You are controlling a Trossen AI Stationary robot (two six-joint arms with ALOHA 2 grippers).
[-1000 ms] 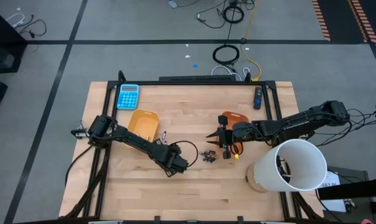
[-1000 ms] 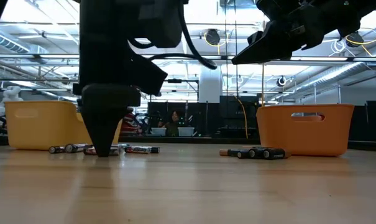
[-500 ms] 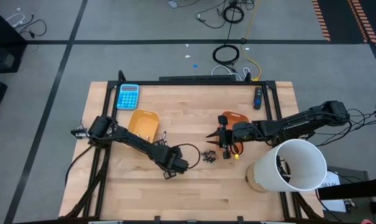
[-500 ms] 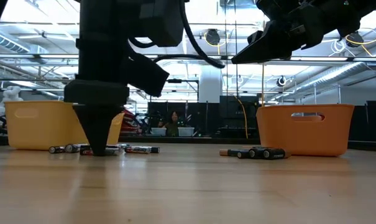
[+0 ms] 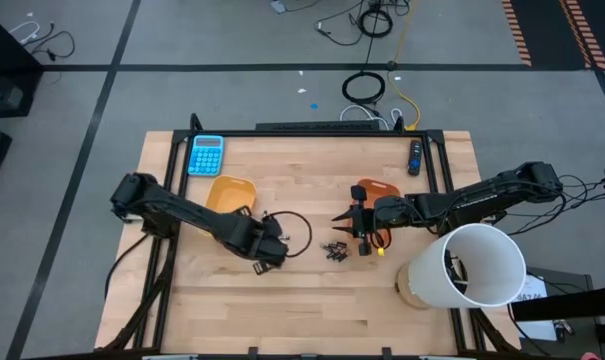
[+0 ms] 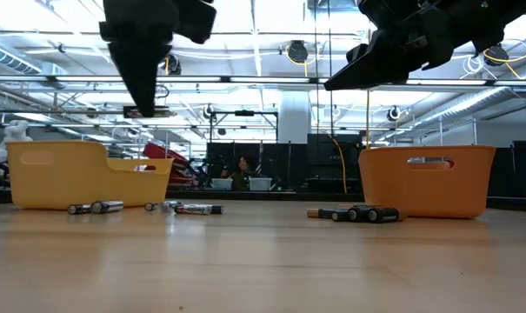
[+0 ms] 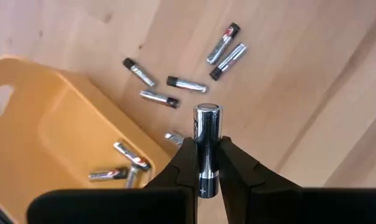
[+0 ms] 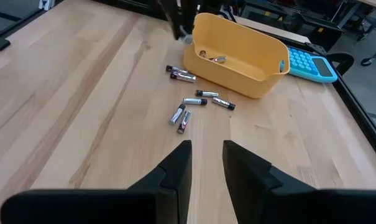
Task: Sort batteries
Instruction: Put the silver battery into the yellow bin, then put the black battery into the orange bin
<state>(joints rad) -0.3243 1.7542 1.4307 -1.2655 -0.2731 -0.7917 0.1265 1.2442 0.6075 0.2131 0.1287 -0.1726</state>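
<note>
My left gripper (image 5: 269, 247) hangs above the table near the yellow tray (image 5: 231, 196), shut on a silvery battery (image 7: 207, 121). In the low view it (image 6: 144, 103) is high over the batteries (image 6: 141, 207) lying in front of that tray. The tray (image 7: 57, 130) holds a few batteries, and several more (image 7: 188, 68) lie on the wood beside it. My right gripper (image 5: 343, 218) hovers open beside the orange tray (image 5: 375, 192), over another small heap of batteries (image 5: 334, 250). Nothing is between its fingers (image 8: 206, 149). My left gripper pinches the silvery battery between its two fingers (image 7: 186, 163), on the barrel's sides (image 7: 207, 152). The fingers point steeply down and the battery lies level across their tips. Its capped end (image 7: 207, 111) sticks out to one side of the fingertips, and it is lifted clear of the table.
A blue calculator (image 5: 206, 155) lies at the far left and a dark remote-like stick (image 5: 415, 157) at the far right. A large white cylinder (image 5: 472, 265) stands at the near right. Bare wood stretches along the near edge (image 5: 282, 315).
My left gripper has risen from the table top to well above it. It has also gone a little toward the yellow tray, at the table's far left. My right gripper has kept still.
</note>
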